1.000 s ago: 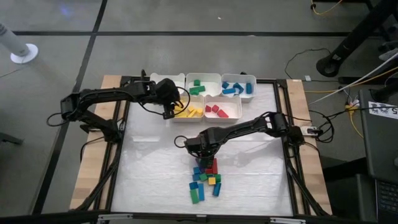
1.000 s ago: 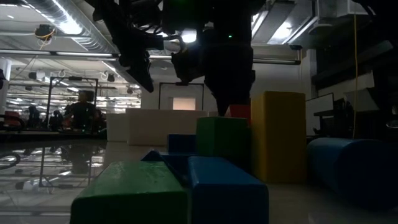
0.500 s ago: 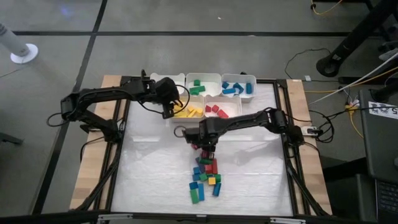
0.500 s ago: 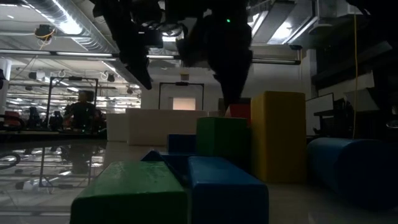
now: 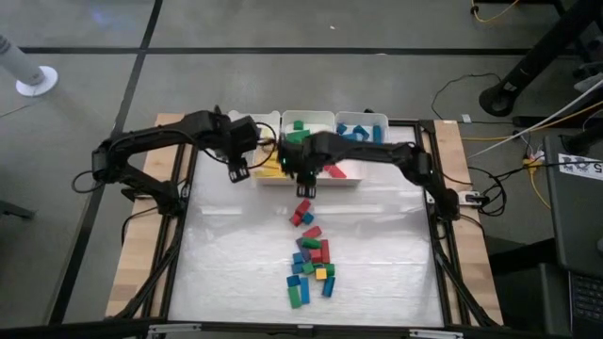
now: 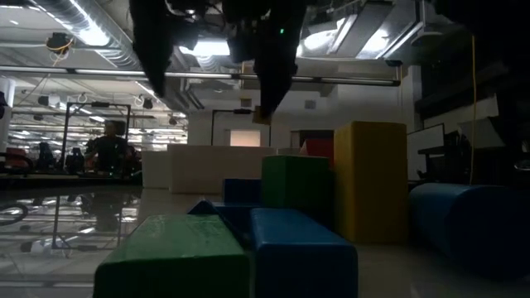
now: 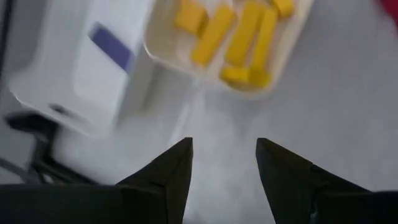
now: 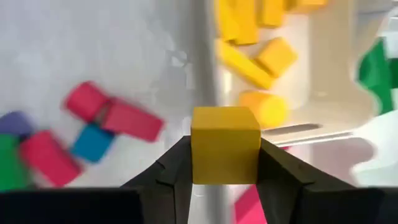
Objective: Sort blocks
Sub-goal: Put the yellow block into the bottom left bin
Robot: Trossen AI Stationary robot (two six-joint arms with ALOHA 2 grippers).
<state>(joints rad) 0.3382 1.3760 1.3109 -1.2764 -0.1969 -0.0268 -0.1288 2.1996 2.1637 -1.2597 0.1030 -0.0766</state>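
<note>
Left gripper (image 5: 237, 172): empty, fingers apart, hovering beside the bin of yellow blocks (image 7: 251, 86). Right gripper (image 8: 225, 163): clamped on a yellow cube (image 8: 224, 144), carried at the near rim of that bin. Step in hand, apparently: delivery of the cube. Next: a little further over the bin, then release. Remaining blocks (image 5: 312, 264) heaped mid-table.

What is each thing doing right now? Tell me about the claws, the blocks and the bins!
Right claw: shut on a yellow block, by the yellow bin's edge.
Left claw: open, empty, beside the yellow bin.
Yellow bin: holds several yellow blocks.
Green bin: holds green blocks.
Blue bin: holds blue blocks.
Red bin: holds red blocks.
Pile of mixed blocks: loose on the table, unsorted.
</note>
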